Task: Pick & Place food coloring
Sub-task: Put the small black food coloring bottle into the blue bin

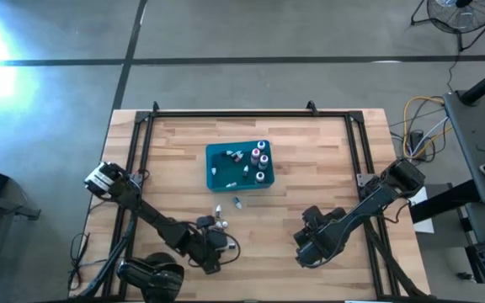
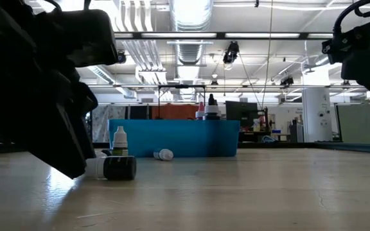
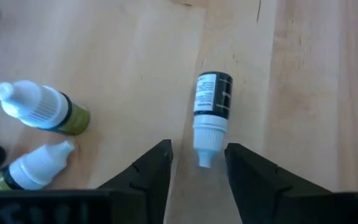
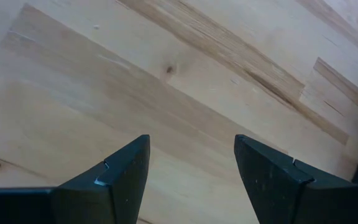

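Observation:
A dark food coloring bottle (image 3: 212,96) with a white label and white cap lies on its side on the wooden table. Its cap tip (image 3: 205,158) sits between the open fingers of my left gripper (image 3: 199,149), which stand on either side with gaps showing. In the low view the same bottle (image 2: 114,167) lies beside that gripper. Two olive-bodied bottles (image 3: 42,109) (image 3: 33,167) are nearby. The teal bin (image 1: 213,172) at mid-table holds several bottles. My right gripper (image 4: 191,142) hangs open over bare wood near the table's front right (image 1: 308,247).
A small bottle (image 2: 120,142) stands upright and another (image 2: 164,154) lies in front of the bin's near wall (image 2: 172,138). A black frame (image 1: 226,114) runs round the table's far and side edges. Bare wood lies between the two arms.

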